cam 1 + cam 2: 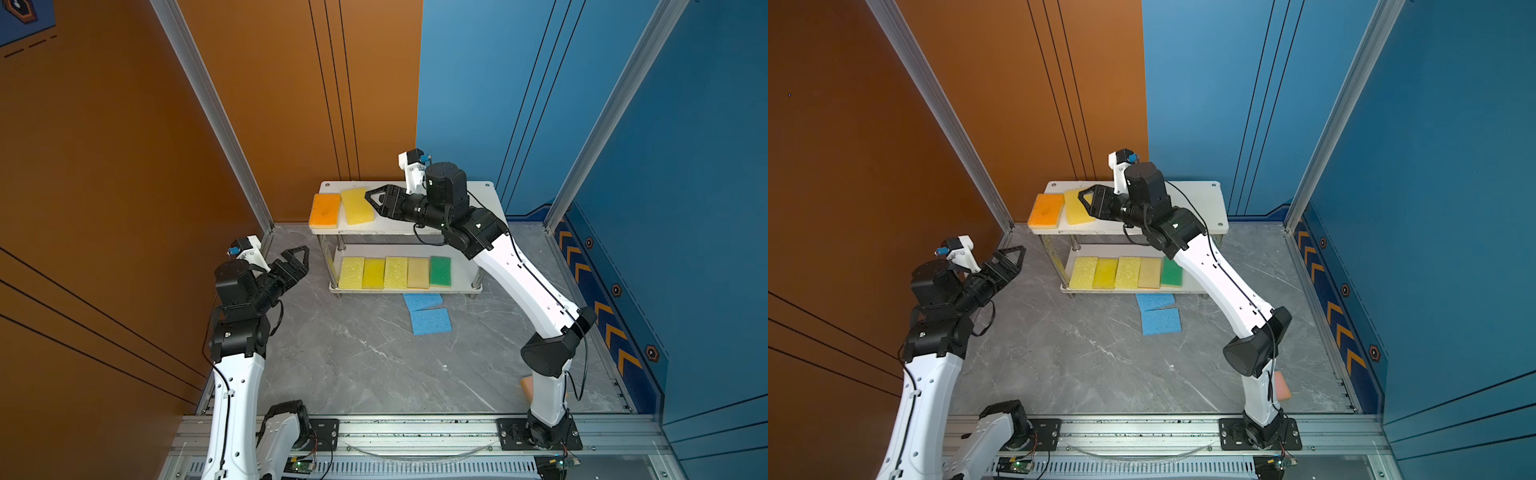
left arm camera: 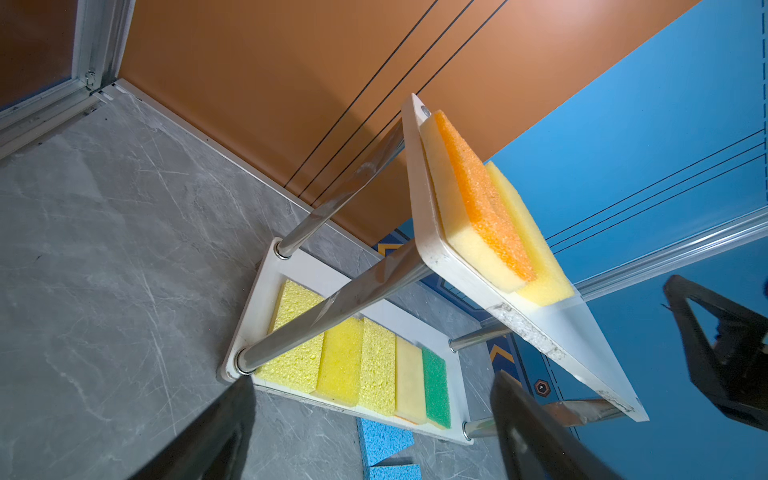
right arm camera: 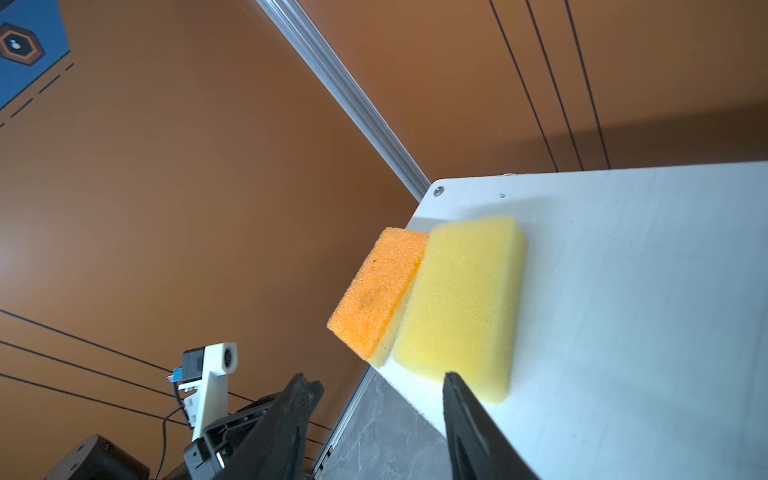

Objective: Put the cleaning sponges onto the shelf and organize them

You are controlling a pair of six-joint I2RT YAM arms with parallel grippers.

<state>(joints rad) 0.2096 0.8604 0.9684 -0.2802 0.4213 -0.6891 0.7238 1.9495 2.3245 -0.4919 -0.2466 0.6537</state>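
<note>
Letting go: my right gripper (image 3: pixel 376 399) hangs by the near end of the yellow sponge (image 3: pixel 461 307), fingers parted with a gap between them and nothing held.
Idle side: my left gripper (image 1: pixel 296 259) hovers wide and empty, left of the shelf (image 1: pixel 490 195).
Floor: two blue sponges (image 1: pixel 428 318) lie just before the shelf; a pink sponge (image 1: pixel 1282 384) sits by my right arm's base.
Lower board: five sponges (image 1: pixel 395 272) sit in a row.
Top board: the yellow sponge lies askew, just beside the orange sponge (image 1: pixel 325 210).
Next: I judge I must back off clear, then fetch a blue one.
</note>
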